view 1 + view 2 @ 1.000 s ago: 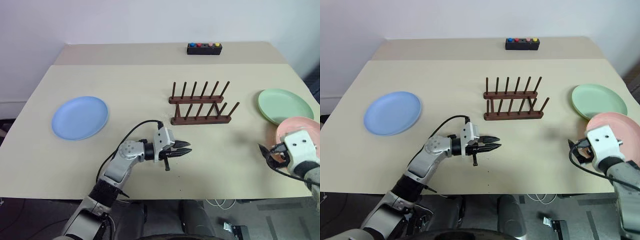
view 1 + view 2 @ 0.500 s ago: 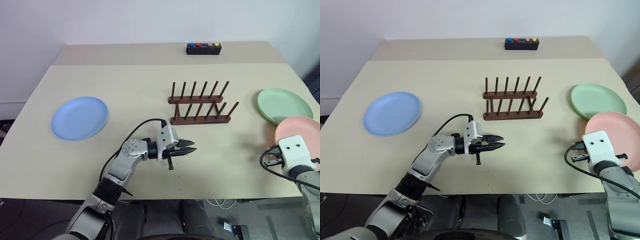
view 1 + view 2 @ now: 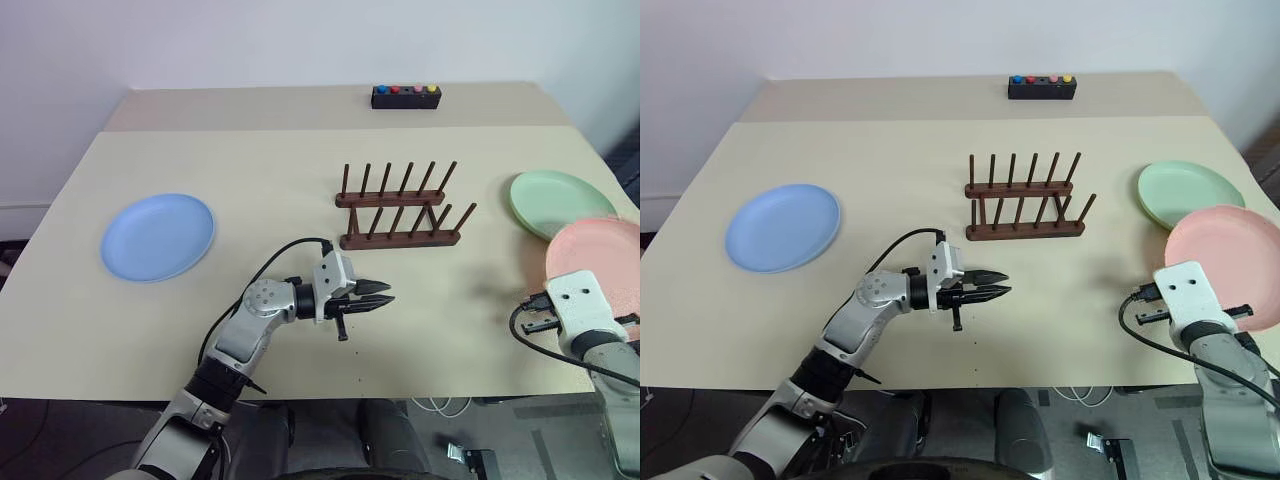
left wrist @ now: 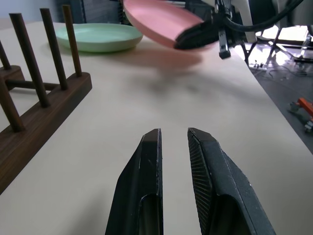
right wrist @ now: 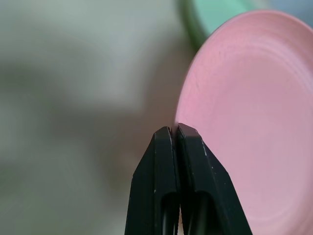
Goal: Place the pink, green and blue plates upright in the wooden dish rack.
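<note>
While the near edge of the beige table [image 3: 120, 340] is crossed by both arms, the right gripper [image 4: 195, 35] is seen pressed together on the rim of the salmon pink round plate [image 3: 1225, 280], which is lifted clear of the table and tilted; its far side is cut off by the frame edge in the left eye view. Whether the rim is fully clamped is hard to make out in the right wrist view, where the black fingers [image 5: 161, 171] meet at the plate's edge. The left gripper [image 3: 375, 295] is held level with a narrow gap between its fingers, nothing in it, pointing towards the right. Beyond it, the dark brown wooden dish rack [image 3: 400, 210] is set with its long axis running left to right, pegs upright. The light blue round plate [image 3: 158, 236] lies flat well to the left. The pale mint green round plate [image 3: 555, 200] lies flat behind the pink one, partly hidden by it.
</note>
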You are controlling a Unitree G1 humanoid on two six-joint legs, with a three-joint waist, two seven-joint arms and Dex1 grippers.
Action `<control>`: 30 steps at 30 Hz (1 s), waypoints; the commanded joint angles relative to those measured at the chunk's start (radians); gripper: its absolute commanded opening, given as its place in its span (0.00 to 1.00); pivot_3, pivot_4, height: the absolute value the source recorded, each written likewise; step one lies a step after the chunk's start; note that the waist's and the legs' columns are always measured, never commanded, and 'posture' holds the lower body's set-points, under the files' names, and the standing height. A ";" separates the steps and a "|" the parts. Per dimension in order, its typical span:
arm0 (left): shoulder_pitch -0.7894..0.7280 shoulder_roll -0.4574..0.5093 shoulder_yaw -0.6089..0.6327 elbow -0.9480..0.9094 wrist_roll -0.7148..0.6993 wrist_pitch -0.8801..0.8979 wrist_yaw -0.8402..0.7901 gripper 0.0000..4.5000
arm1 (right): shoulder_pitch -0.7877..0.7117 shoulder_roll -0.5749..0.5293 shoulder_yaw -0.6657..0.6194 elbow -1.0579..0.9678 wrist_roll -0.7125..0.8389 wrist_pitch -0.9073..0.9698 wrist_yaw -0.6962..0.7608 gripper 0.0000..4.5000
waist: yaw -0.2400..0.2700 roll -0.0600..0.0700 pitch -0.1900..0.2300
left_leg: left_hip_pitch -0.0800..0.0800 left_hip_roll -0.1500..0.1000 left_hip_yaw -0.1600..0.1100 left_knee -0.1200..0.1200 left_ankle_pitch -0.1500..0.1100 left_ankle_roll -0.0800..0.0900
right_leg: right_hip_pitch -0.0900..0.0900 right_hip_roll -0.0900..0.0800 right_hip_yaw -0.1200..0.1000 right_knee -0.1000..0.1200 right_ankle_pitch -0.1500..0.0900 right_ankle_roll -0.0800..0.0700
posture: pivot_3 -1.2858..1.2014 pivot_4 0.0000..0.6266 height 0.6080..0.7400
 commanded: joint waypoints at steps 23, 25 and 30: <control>0.014 0.030 0.074 -0.062 0.004 -0.032 0.112 0.18 | -0.876 -0.067 0.011 0.461 0.793 -0.135 0.605 0.00 | -0.001 0.001 0.004 | -0.007 0.000 -0.002 0.000 0.000 0.000 | -0.005 0.000 -0.001 0.000 0.003 0.003 | 0.52 0.24 1.00; 0.025 0.039 0.079 -0.079 0.000 -0.022 0.125 0.18 | -0.895 -0.068 -0.005 0.506 0.843 -0.099 0.629 0.00 | -0.003 0.001 0.005 | -0.008 0.000 -0.002 0.000 0.000 0.000 | -0.007 0.000 -0.001 0.001 0.003 0.003 | 0.52 0.24 1.00; 0.039 0.056 0.086 -0.106 -0.005 -0.007 0.137 0.18 | -0.918 -0.079 -0.039 0.579 0.962 0.001 0.680 0.00 | -0.002 0.002 0.005 | -0.009 0.000 -0.002 0.001 0.000 0.000 | -0.009 0.000 -0.001 0.002 0.003 0.003 | 0.52 0.24 1.00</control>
